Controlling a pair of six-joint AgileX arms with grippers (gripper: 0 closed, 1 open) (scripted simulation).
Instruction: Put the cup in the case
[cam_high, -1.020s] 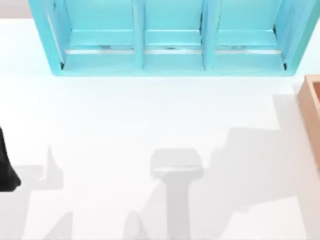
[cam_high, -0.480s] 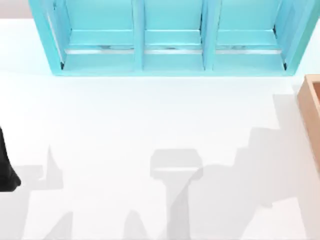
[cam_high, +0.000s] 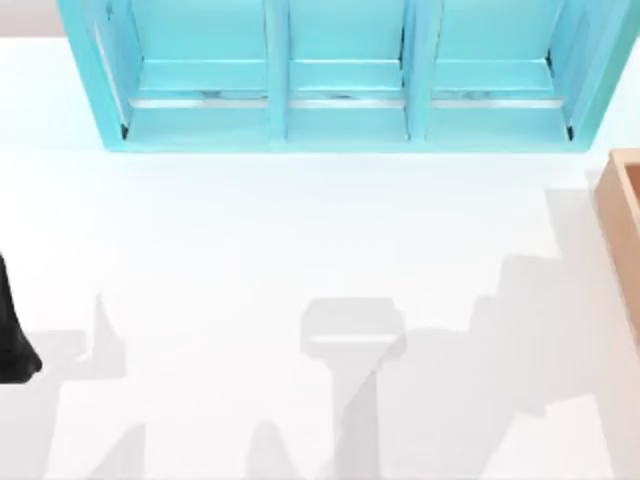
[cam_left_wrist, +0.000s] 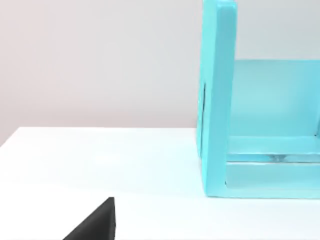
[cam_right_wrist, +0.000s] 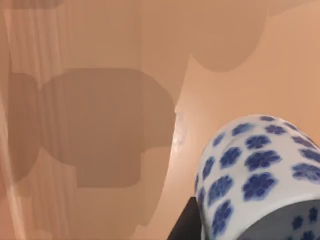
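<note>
- Flat white table (cam_high: 250, 250): grey arm shadows lie across its near half. Compared with a second ago, the stepped shadow on the right side has slid further right. Over the last half second it has hardly changed. The square-headed shadow at centre is where it was.
- Large turquoise shelf unit (cam_high: 340, 138): stands along the far edge of the table with its open front facing the arms. Two upright dividers split it into three compartments side by side, each with a pale strip across its floor. Same position as before. The left wrist view looks along its end wall (cam_left_wrist: 217, 100).
- Tan wooden box (cam_high: 622, 200): only a corner is seen, at the table's right edge, close to the shelf unit. It has not moved.
- Left arm (cam_high: 12, 345): black, parked at the table's left edge, same place as earlier. The left gripper (cam_left_wrist: 97, 225) is seen only as a black wedge above the table. Cannot tell its grip state.
- Right gripper (cam_right_wrist: 250, 231): clamped on the cup. One dark finger (cam_right_wrist: 186, 222) presses against the cup's side.
- Small round white cup with a dense dark-blue flower pattern (cam_right_wrist: 255, 175): handleless and glossy, tilted close under the right wrist camera. It hangs over a tan wood-grained surface (cam_right_wrist: 90, 125) crossed by rounded shadows. Cannot tell if that wood belongs to the box.
</note>
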